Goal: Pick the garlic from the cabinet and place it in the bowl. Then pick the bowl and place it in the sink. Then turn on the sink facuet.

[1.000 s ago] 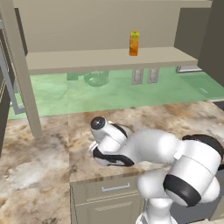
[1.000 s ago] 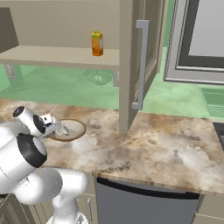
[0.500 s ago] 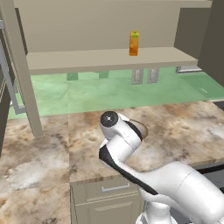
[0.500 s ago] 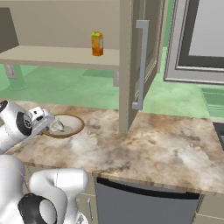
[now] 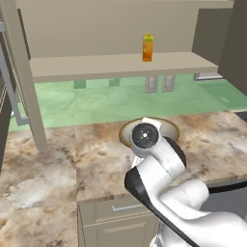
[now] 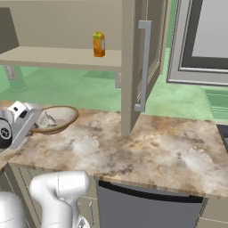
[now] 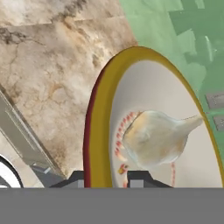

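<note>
Now that the arm has swung round over the counter, its tool straddles the bowl rim — grip holding — garlic lying inside, mid-frame, so carrying it to the sink comes next.

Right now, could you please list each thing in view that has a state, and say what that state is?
garlic: lying inside the bowl, tip pointing sideways.
bowl: held up above the counter, its rim between the gripper's fingertips.
gripper: astride the bowl's rim, clamped on it.
cabinet: door open.
orange carton: upright on the cabinet shelf.
drawer: shut.
</note>
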### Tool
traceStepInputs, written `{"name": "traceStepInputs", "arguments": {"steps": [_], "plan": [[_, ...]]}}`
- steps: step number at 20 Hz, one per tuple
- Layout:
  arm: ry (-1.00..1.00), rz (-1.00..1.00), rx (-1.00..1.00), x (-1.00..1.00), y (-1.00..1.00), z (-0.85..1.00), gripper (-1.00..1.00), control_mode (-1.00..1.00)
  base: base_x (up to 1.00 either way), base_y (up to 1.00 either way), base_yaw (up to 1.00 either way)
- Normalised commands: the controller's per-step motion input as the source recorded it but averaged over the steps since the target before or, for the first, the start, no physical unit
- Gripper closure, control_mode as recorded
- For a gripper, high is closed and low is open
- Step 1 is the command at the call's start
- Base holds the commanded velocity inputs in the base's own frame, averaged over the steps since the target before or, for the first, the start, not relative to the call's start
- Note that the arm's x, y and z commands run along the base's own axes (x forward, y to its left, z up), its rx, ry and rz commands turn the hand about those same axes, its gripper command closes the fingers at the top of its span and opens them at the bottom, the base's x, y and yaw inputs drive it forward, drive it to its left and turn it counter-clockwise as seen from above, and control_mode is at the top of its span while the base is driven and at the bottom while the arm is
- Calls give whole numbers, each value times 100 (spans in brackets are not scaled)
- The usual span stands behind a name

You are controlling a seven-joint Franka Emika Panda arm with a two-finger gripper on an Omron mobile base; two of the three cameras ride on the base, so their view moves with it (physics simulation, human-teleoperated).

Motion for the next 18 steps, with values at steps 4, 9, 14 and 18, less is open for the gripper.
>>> {"name": "traceStepInputs", "arguments": {"steps": [4,9,14,18], "plan": [[-7,18,-2,-74,-32,86,100,-100,0,0,0],[-11,9,0,-75,-31,48,100,-100,0,0,0],[-2,0,0,-68,-12,36,100,-100,0,0,0],[1,0,0,-37,-1,1,100,-100,0,0,0]]}}
